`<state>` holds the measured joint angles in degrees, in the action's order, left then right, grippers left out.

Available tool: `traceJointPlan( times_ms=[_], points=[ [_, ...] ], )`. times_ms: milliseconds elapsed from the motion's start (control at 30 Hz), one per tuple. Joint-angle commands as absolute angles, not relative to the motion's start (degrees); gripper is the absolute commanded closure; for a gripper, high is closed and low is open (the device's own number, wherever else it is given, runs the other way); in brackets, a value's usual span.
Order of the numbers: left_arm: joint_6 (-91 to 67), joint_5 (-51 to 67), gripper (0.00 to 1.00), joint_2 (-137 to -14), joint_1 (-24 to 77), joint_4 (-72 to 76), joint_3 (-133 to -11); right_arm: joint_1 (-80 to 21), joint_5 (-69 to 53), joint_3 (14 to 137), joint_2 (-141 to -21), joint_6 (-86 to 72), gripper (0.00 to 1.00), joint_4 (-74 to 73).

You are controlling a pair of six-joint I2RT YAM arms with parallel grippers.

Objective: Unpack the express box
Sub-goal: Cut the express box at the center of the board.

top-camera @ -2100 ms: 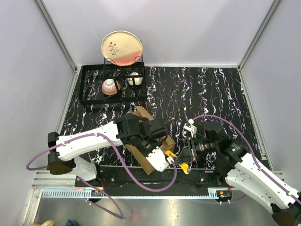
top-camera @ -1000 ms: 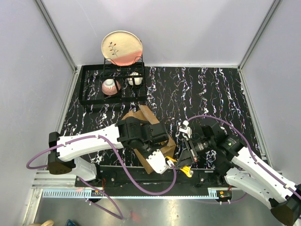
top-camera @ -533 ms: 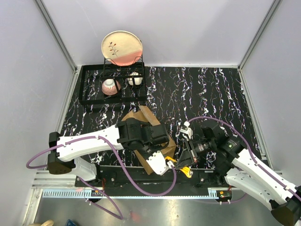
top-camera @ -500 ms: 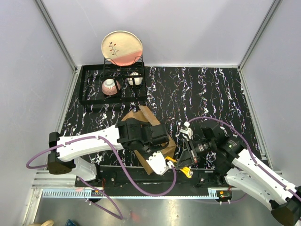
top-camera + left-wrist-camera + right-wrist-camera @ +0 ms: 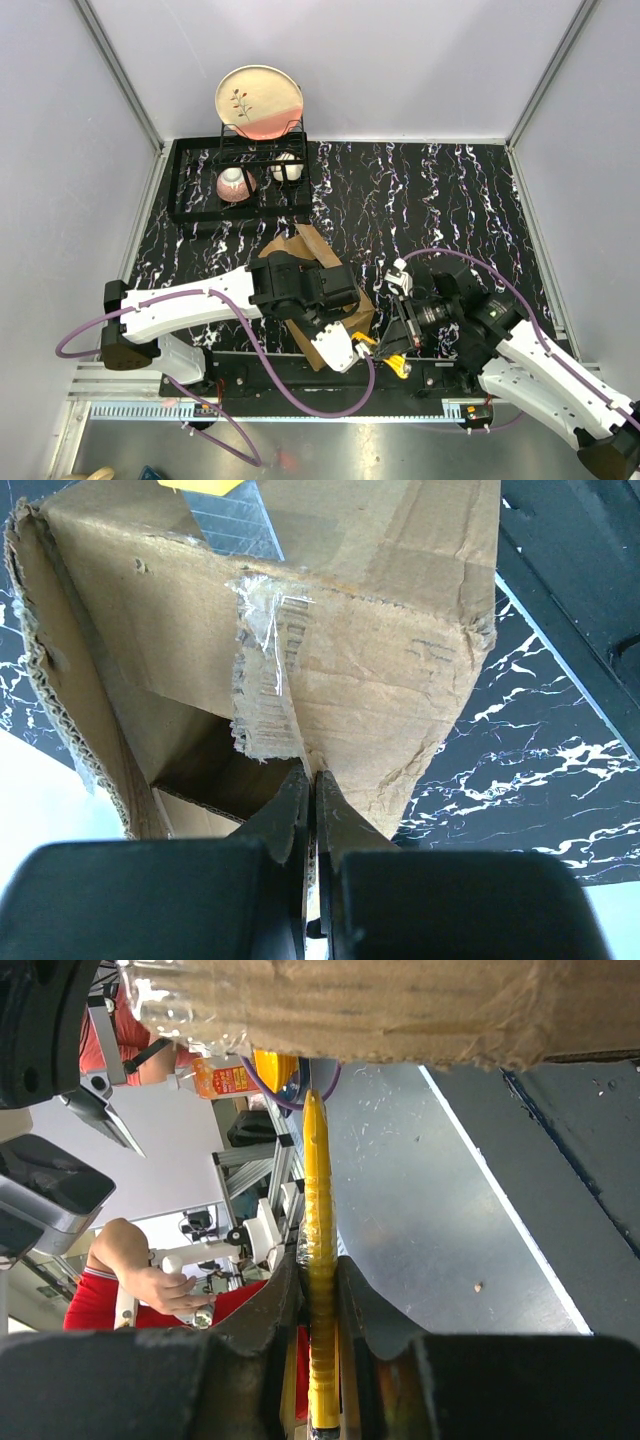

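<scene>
Left gripper [image 5: 312, 785] is pinched shut on the torn flap of the box [image 5: 380, 670], propping it tilted at the near edge of the table [image 5: 430, 200]. Right gripper [image 5: 317, 1275] clamps a yellow cutter [image 5: 315, 1160], tip just short of the taped edge, probably to slit it.

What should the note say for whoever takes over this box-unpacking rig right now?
Left tool: shut at the torn flap edge of the express box; whether it pinches cardboard is unclear.
Right tool: shut on the yellow cutter, whose tip is close to the box's edge.
Box: tilted, at the near side, between the two tools.
Done: one end is torn open, with the tape ragged.
Left: open it fully and take out the contents; none are visible yet.
</scene>
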<state>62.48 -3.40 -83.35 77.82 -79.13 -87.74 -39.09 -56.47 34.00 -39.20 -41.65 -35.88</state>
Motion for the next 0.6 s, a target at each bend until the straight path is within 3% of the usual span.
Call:
traceJointPlan(
  times_ms=[0, 567],
  points=[
    [62.31, -6.42, 1.0, -81.83, 78.4, -80.51, -90.97, -39.29, -56.25, 34.45, -37.36, -42.62, 1.0, -35.51],
    [61.96, -8.17, 1.0, -81.21, 79.19, -81.56, -93.34, -39.2, -53.0, 35.77, -34.11, -44.81, 1.0, -36.56]
  ],
)
